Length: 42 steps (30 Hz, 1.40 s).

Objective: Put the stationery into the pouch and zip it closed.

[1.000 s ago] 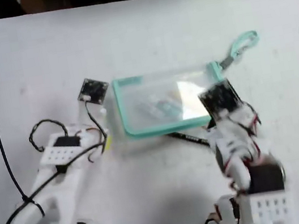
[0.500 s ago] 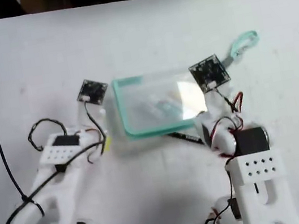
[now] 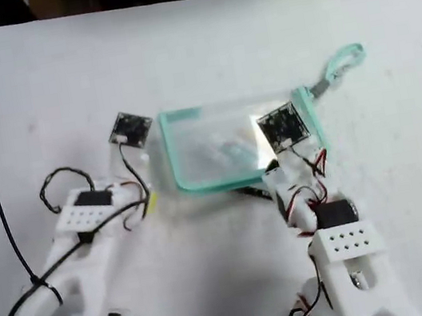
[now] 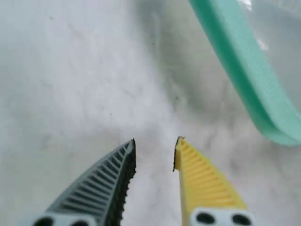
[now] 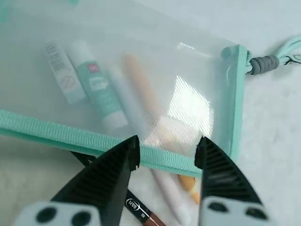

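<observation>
Sliding back along the pouch rim, the right gripper is hovering, jaws wide, straddling pens sticking out toward it.

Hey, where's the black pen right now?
In the high view the black pen lies on the table along the pouch's near edge, right of centre, just under the right gripper.

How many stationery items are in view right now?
5. In the pouch lie a small white tube, a teal glue stick, a white pen and an orange pen, both pens poking past its edge; a dark pen lies outside. Others may be hidden.
</observation>
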Motion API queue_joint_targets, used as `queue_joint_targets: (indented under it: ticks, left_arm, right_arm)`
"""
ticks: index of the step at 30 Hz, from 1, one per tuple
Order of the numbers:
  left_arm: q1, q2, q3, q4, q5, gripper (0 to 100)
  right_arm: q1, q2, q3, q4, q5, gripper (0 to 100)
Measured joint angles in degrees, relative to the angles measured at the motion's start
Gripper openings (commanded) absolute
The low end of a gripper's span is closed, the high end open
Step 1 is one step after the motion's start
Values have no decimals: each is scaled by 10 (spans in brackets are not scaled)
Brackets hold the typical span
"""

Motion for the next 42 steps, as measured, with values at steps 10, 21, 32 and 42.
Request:
queue_joint_targets:
  ticks: [10, 21, 32, 42]
  left_arm:
    - [0, 0, 0, 0, 0, 159]
    - [8, 0, 0, 0, 0, 159]
    - [8, 0, 7, -14, 0, 159]
    - [8, 0, 19, -43, 0, 158]
  right_arm:
    - [195, 1, -42, 0, -119, 101]
    - [265, 3, -43, 0, -200, 159]
    - [248, 4, -41, -5, -200, 163]
    - [169, 205, -231, 31, -201, 163]
